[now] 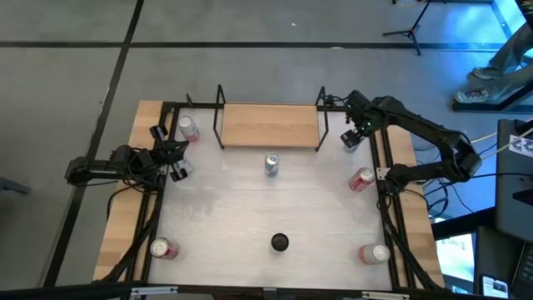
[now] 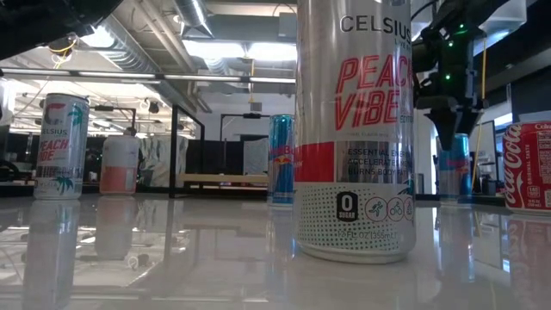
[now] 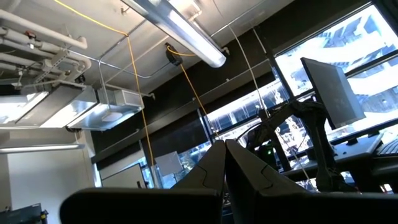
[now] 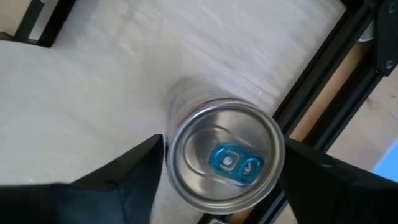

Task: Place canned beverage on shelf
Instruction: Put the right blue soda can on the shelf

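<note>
- Far left: the left gripper (image 1: 172, 160) waits over the table's left edge, fingers (image 3: 239, 171) pressed together on nothing, tilted up toward the ceiling.
- Just beyond it, a white and red can (image 1: 188, 128) stands near the left end of the shelf.
- Back centre: the shelf (image 1: 269, 125), a light wood board between black wire ends, carries no can yet.
- In front of the shelf, apart from it: a blue and silver can (image 1: 271, 164) stands upright on the table (image 1: 233, 208).
- Near edge, centre: a small black round thing (image 1: 280, 242), too small to identify; further cans at both near corners.
- Right of the shelf's right end: the right gripper (image 1: 353, 138) hangs above the upright can with the blue tab (image 4: 225, 157). Its fingers are spread, one on each side of the rim, neither touching.
- Step in hand, as I judge it: grasping this can. To do it well, drop straight down so the fingers meet the wall below the rim, keep the can centred between them, and close evenly so it does not tip toward the nearby black frame rail (image 4: 320, 74).
- Farther right: a red can (image 1: 361, 179) stands near the table's right edge.
</note>
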Robot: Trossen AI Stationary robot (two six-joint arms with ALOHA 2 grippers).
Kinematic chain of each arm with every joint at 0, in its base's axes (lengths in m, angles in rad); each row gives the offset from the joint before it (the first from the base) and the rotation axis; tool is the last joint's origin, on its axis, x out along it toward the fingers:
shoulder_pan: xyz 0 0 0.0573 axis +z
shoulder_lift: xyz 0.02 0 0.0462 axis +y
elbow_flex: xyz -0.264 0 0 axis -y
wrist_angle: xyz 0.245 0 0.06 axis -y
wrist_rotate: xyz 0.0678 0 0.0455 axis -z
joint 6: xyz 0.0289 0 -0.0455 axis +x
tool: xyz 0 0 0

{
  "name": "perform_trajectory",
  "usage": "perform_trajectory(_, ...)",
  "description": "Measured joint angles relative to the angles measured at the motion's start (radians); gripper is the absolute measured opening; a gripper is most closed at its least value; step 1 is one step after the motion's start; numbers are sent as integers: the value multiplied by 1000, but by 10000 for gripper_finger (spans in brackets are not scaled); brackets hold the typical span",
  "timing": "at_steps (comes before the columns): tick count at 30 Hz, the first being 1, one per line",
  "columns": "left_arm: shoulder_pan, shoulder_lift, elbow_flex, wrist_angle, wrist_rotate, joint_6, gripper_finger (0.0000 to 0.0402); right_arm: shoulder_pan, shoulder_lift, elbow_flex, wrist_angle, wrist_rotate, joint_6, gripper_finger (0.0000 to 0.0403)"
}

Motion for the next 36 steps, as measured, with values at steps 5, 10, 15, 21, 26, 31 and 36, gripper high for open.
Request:
perform_trajectory(5,0,0,0,0,0,0,7,0,-2,2,3,-1,-16,222)
perform_trajectory(10,0,0,0,1,0,0,7,0,-11,12,-9,-1,-26,222)
perform_trajectory(15,0,0,0,1,0,0,7,0,-27,108,-69,0,-19,222)
perform_trajectory(21,0,0,0,12,0,0,7,1,-26,286,-148,0,-8,223)
perform_trajectory(26,0,0,0,15,0,0,7,1,-27,461,-204,4,1,225)
perform_trajectory(31,0,0,0,15,0,0,7,1,-24,603,-218,18,5,225)
perform_trajectory(36,0,0,0,16,0,0,7,1,-20,700,-211,17,6,226)
